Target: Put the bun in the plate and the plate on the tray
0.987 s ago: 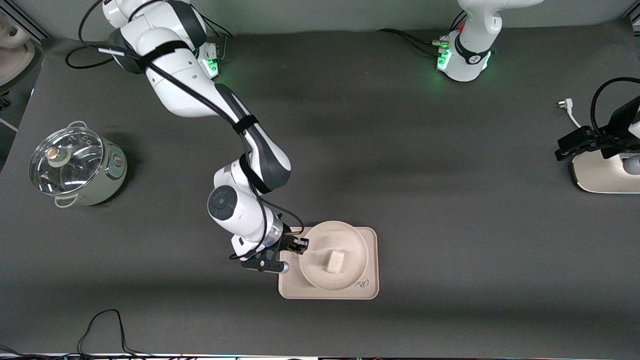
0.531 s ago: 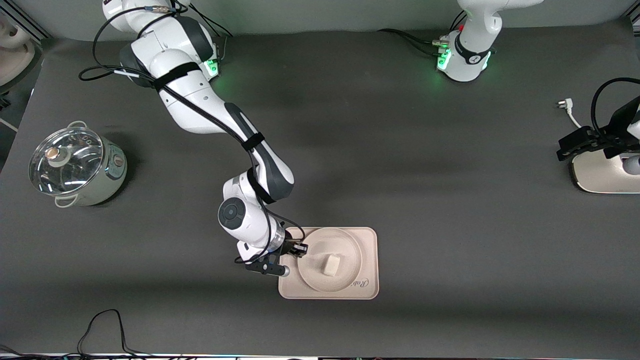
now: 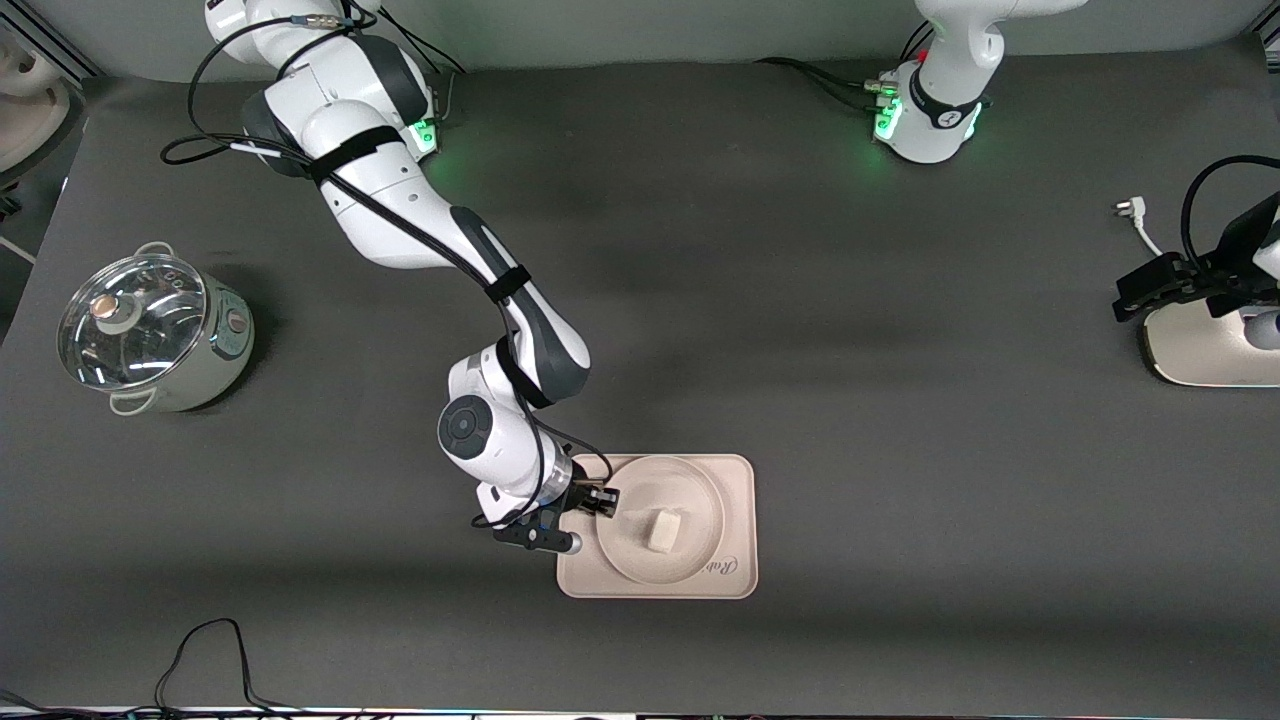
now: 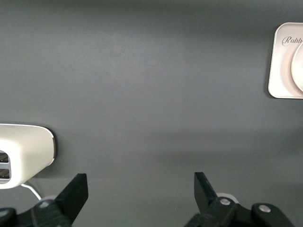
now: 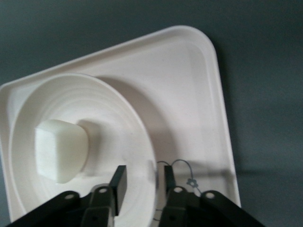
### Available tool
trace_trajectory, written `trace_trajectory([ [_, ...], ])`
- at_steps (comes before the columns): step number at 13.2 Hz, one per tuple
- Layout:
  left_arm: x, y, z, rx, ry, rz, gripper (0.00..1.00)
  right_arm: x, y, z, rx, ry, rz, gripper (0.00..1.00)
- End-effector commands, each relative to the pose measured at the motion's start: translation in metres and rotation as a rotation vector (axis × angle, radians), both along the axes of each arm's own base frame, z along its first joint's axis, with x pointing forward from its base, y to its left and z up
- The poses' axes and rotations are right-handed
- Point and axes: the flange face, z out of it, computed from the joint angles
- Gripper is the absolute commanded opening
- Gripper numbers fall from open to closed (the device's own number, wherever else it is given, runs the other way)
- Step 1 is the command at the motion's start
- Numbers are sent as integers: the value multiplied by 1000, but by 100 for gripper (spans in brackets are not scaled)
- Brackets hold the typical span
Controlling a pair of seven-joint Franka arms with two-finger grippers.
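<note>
The bun (image 3: 662,528) lies in the round plate (image 3: 702,492), and the plate rests on the rectangular tray (image 3: 738,578) near the front camera. My right gripper (image 3: 603,497) is at the plate's rim, on the side toward the right arm's end of the table. In the right wrist view the right gripper (image 5: 142,177) has one finger inside the plate (image 5: 94,90) and one outside it, opening to release the rim, beside the bun (image 5: 61,150) and above the tray (image 5: 189,94). My left gripper (image 4: 139,182) is open and empty, waiting at the left arm's end of the table (image 3: 1150,285). The tray's corner (image 4: 284,71) shows in the left wrist view.
A pot with a glass lid (image 3: 150,330) stands at the right arm's end. A white appliance (image 3: 1200,350) sits under the left gripper, with a plug and cord (image 3: 1128,210) beside it. A black cable (image 3: 200,650) lies along the table's front edge.
The right gripper has lowered the plate with the bun onto the tray. In the last half second it has barely moved. The left arm has not moved.
</note>
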Motion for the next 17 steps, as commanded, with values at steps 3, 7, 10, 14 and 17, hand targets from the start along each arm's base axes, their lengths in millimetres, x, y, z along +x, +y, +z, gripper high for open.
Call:
trace_trajectory([
  [3, 0, -2, 3, 11, 0, -15, 100, -2, 4, 81, 20, 58, 42, 100],
  [7, 1, 1, -1, 10, 12, -10, 100, -12, -18, 165, -28, 97, 74, 100],
  [10, 2, 2, 1, 7, 3, -6, 100, -43, -69, 251, -120, 134, 103, 100],
  [14, 1, -2, 7, 9, -8, -16, 100, -104, -177, 363, -171, 206, 164, 100],
  [17, 3, -7, 10, 7, -20, -27, 100, -134, -255, 404, -265, 217, 236, 100],
])
